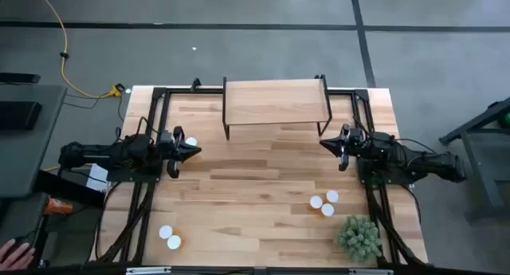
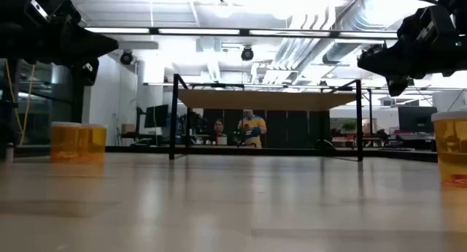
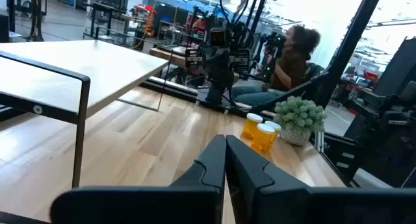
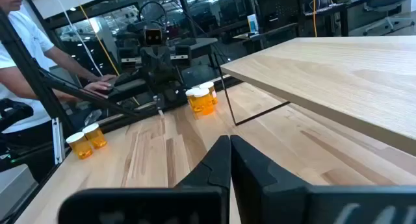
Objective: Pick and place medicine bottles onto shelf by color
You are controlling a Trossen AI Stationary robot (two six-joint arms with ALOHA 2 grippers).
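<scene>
Figure: Tabletop (image 1: 255, 187) with empty shelf (image 1: 275, 101) at its far edge and medicine bottles (image 1: 323, 203) in scattered clusters

We see the left gripper (image 1: 194, 151) and right gripper (image 1: 325, 144) hovering with jaws pressed together, holding nothing; bottles stand near the plant (image 1: 358, 237), at the near left (image 1: 170, 237) and beside the left gripper (image 1: 190, 142). We judge them light, rigid and smooth, best pinched across the orange body below the cap

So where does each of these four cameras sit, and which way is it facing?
High view: overhead, straight down on table, shelf, both arms.
Low view: tabletop level, facing the shelf and room; arms enter above.
Left wrist view: behind shut left gripper, facing plant and right arm.
Right wrist view: behind shut right gripper, facing left arm.
Shared: every view shows orange medicine bottles.
</scene>
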